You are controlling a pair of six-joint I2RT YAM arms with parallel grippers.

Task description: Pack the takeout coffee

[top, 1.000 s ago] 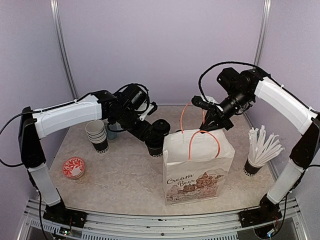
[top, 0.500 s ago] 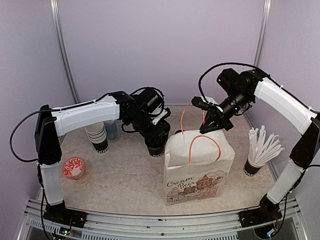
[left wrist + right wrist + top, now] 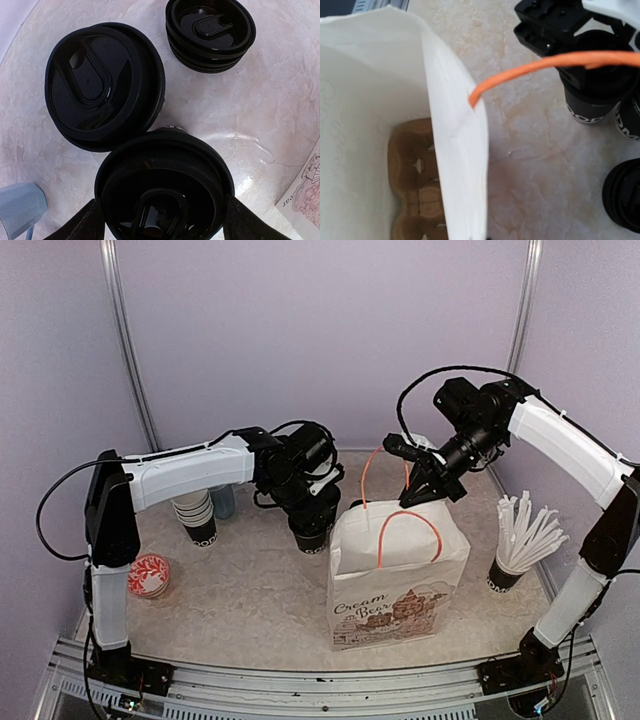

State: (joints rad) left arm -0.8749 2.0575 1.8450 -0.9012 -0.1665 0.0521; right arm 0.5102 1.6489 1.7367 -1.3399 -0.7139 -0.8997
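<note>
Two black lidded takeout coffee cups stand together left of the bag. My left gripper is open and straddles the nearer cup, one finger on each side of its lid. The second cup stands just beyond it. From above, the left gripper covers the cups, and only one cup's base shows. My right gripper is shut on the back rim of the white paper bag, holding it open. A brown cup carrier lies inside the bag.
A stack of black lids sits beyond the cups. A light blue mug, nested lidless cups and a red patterned bowl are at the left. A cup of white straws stands right of the bag. Orange handles arch over the bag.
My left arm has swung right and come over the lidded cups, and its jaws have spread wider. The right arm and the bag have not moved.
</note>
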